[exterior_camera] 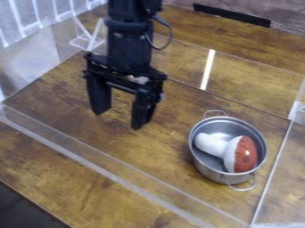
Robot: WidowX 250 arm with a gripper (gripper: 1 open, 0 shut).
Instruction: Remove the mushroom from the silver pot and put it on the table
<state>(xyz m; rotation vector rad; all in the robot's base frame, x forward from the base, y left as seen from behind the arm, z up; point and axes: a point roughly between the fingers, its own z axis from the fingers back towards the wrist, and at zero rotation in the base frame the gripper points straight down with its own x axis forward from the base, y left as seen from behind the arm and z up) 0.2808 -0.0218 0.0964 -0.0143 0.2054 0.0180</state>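
The silver pot [226, 151] stands on the wood-plank table [84, 125] at the right, near the acrylic side wall. Inside it the mushroom [230, 150] lies on its side, reddish-brown cap toward the right and white stem toward the left. My gripper [119, 112] hangs over the middle of the table, well left of the pot, pointing down. Its two black fingers [95, 96] stand wide open with nothing between them.
Clear acrylic walls run along the front edge [131, 183] and the right side [280, 169] of the table. A white rack-like object [84, 36] stands at the back left behind the arm.
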